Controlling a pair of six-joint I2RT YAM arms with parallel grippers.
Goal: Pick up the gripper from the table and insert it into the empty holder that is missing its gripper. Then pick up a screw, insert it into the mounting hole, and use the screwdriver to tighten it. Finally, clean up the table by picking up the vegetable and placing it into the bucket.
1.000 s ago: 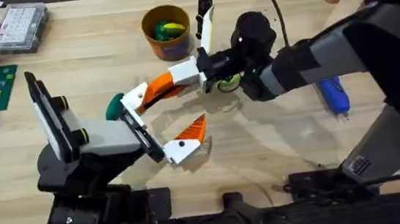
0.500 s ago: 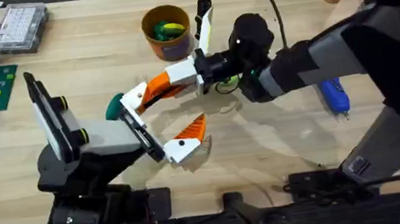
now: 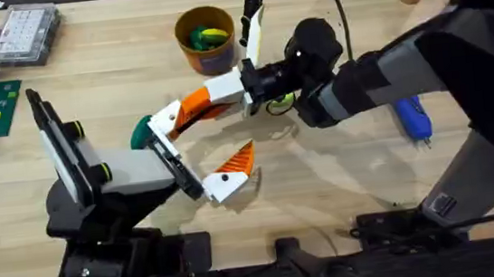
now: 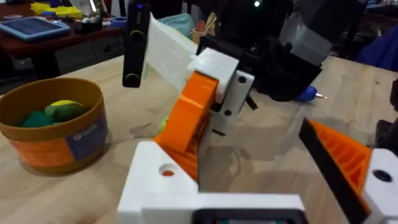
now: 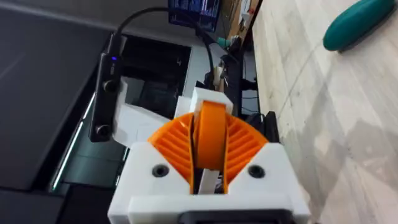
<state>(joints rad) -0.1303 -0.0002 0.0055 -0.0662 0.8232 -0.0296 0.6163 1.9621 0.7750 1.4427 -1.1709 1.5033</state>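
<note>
The right claw (image 3: 244, 89) is clamped on the orange part of the gripper (image 3: 197, 105) and holds it above the table (image 3: 116, 96). The orange tip of the gripper touches the holder (image 3: 165, 121) on the left arm. The left claw (image 3: 196, 157) has only one ribbed finger and is open. Compared with one second ago, almost nothing has moved. The vegetable (image 3: 142, 130) lies beside the holder.

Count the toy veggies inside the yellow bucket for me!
2: a yellow-green piece and a darker green piece beside it, both inside the bucket. More could be hidden underneath them.
</note>
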